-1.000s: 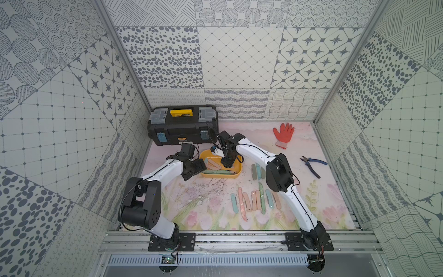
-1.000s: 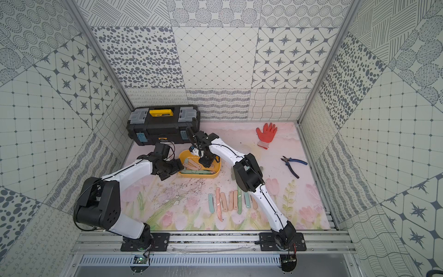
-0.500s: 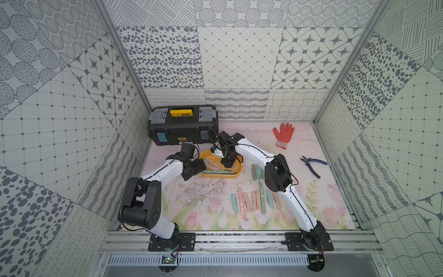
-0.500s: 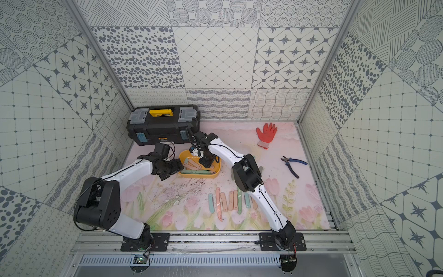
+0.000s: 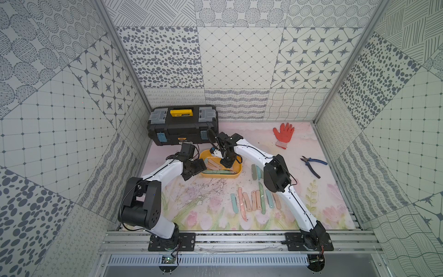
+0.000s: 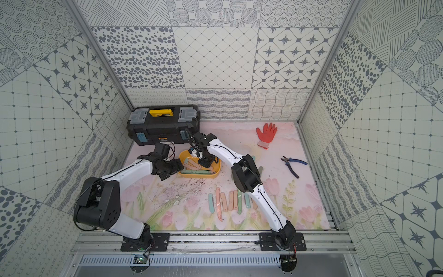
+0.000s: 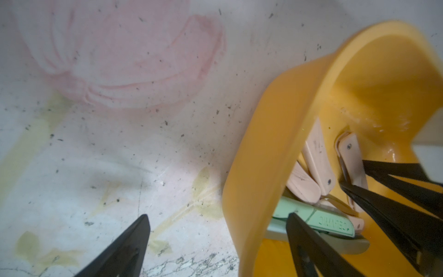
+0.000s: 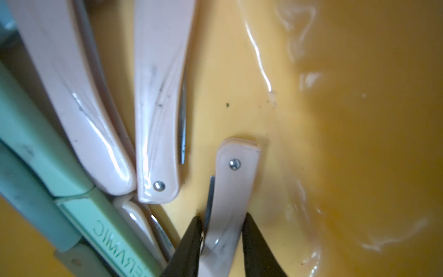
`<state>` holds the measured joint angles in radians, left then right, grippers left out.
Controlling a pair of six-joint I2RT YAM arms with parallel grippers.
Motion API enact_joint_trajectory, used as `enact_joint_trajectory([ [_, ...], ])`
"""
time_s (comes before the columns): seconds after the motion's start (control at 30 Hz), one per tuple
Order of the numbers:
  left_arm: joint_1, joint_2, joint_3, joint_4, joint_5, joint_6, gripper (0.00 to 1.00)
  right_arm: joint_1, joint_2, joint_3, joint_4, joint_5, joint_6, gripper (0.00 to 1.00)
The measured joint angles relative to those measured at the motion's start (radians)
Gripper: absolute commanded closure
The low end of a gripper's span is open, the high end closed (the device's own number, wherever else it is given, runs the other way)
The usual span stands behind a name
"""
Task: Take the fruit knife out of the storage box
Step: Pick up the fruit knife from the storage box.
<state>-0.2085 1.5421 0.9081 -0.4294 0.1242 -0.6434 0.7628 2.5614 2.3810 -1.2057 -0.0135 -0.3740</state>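
Black right fingers (image 8: 189,247) tight on knife (image 8: 236,187)

Patterned grey-white tile walls (image 5: 223,60), floral pink mat floor (image 5: 203,215), even light

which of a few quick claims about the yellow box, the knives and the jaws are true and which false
1. The right gripper has its jaws clamped on a pink knife inside the storage box. True.
2. The left gripper is shut. False: its jaws stand open, astride the box's wall.
3. A green knife also lies in the box. True.
4. The black toolbox is open. False: its lid is closed.
5. The red glove lies in the box. False: it lies on the table, apart from the box.
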Motion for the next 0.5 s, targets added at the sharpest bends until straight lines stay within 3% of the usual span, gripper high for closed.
enact_joint_trajectory([
  [0.17, 0.000, 0.000, 0.000, 0.000, 0.000, 0.000, 0.11, 0.000, 0.000, 0.007, 0.001, 0.004, 0.012, 0.82],
  [0.5, 0.000, 0.000, 0.000, 0.000, 0.000, 0.000, 0.11, 0.000, 0.000, 0.069, -0.006, 0.024, 0.055, 0.82],
])
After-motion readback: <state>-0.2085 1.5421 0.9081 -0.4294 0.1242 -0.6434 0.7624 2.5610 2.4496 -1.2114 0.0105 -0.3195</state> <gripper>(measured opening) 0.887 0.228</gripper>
